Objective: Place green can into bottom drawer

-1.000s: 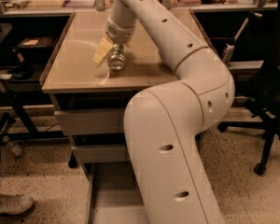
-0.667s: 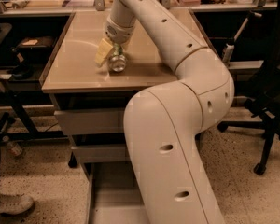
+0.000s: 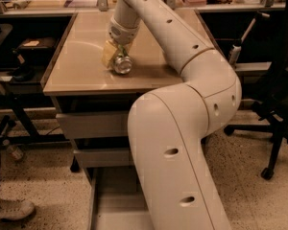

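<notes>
The green can [image 3: 122, 64] is at the middle of the tan tabletop [image 3: 77, 75], lying over with its shiny silver end toward the camera. My gripper [image 3: 116, 57] reaches down from the arm above and is closing on the can, with a yellowish finger [image 3: 108, 55] on its left side. The can touches the table. The bottom drawer [image 3: 102, 202] is pulled out near the floor below the table. Its grey floor shows at the left, and my arm's big white link [image 3: 177, 166] hides its right part.
The top drawer [image 3: 91, 124] and the middle drawer [image 3: 103, 157] are closed under the tabletop. A black office chair [image 3: 278, 104] stands at the right. A person's shoe [image 3: 9, 210] is at the lower left, next to black stand legs [image 3: 19, 123]. Cluttered benches stand behind.
</notes>
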Controlling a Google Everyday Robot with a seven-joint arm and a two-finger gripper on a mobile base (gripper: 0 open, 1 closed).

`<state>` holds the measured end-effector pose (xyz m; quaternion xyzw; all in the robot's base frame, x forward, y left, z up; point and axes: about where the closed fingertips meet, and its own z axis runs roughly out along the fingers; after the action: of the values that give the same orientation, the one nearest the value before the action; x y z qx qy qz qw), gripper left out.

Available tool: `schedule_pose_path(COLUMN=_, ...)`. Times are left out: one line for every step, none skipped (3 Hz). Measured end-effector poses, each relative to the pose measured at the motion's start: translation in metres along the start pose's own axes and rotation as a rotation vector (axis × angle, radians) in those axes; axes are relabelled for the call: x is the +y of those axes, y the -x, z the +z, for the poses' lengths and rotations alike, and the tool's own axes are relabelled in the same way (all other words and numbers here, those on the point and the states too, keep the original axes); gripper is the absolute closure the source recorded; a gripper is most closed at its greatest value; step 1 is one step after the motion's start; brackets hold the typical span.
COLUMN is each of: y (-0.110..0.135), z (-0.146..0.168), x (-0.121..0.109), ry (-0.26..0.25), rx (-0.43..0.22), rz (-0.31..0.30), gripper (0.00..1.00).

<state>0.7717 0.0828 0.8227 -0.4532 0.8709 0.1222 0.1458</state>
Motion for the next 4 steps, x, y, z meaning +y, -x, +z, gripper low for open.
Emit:
schedule_pose_path(y=0.0, z=0.0, x=0.0, ry=0.0, rx=0.0, rz=0.0, gripper=0.88)
schedule_pose_path(y=0.0, z=0.0, x=0.0, ry=0.0, rx=0.0, rz=0.0, gripper=1.0)
schedule_pose_path(y=-0.004, z=-0.007, x=0.004, ry=-0.009, rx=-0.002, rz=0.004, gripper=1.0)
schedule_pose_path(y=-0.019, z=-0.021, x=0.019, ry=-0.009, rx=-0.002, rz=0.044, gripper=1.0)
